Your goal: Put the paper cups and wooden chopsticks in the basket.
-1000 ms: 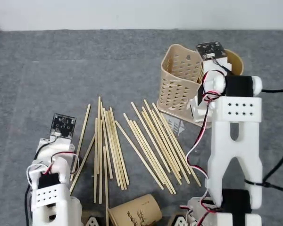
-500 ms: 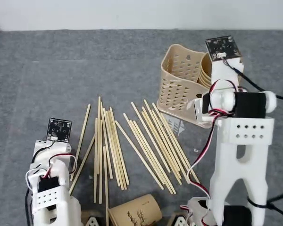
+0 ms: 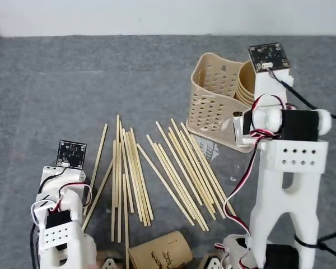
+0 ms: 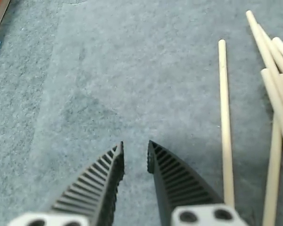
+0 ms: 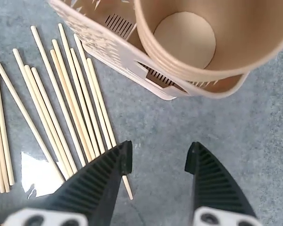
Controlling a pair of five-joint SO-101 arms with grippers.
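One paper cup lies outside the basket beside loose chopsticks; right hand, spread and empty, likely fetches it next.

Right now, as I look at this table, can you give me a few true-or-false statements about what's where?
1. A paper cup stands inside the basket. True.
2. Every chopstick is already in the basket. False: the chopsticks lie scattered on the grey mat.
3. The right gripper is holding a chopstick. False: it is open and empty, beside the basket.
4. A second cup lies on its side near the arms' bases. True.
5. The left gripper is empty. True.
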